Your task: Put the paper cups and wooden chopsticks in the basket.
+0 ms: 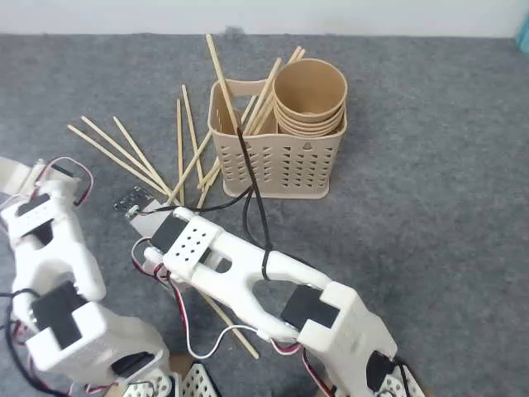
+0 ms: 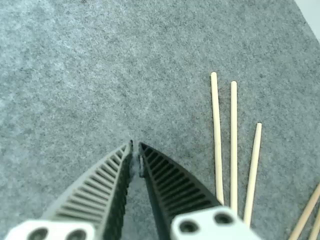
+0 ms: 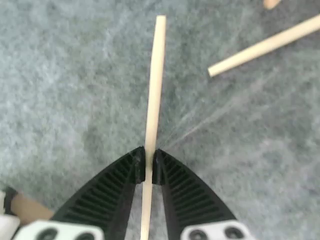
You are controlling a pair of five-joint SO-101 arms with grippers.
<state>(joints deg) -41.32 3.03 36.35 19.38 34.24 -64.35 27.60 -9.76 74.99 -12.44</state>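
Slim pale wooden chopstick (image 3: 154, 90): pinched partway along its length by the closed tips of right gripper (image 3: 148, 162), over grey felt mat (image 3: 60, 75). Judged light, stiff and smooth; could pivot if held off-centre. Left gripper (image 2: 135, 147) closed, empty, near three loose chopsticks (image 2: 233, 145). Beige slotted plastic basket (image 1: 277, 169) holds stacked brown paper cups (image 1: 310, 91).

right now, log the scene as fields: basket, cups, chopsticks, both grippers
basket: upright on the grey mat
paper cups: stacked inside the basket
basket chopsticks: several standing beside the cups
loose chopsticks: scattered on the mat by the basket
left gripper: shut, empty, over the mat
right gripper: shut on one chopstick
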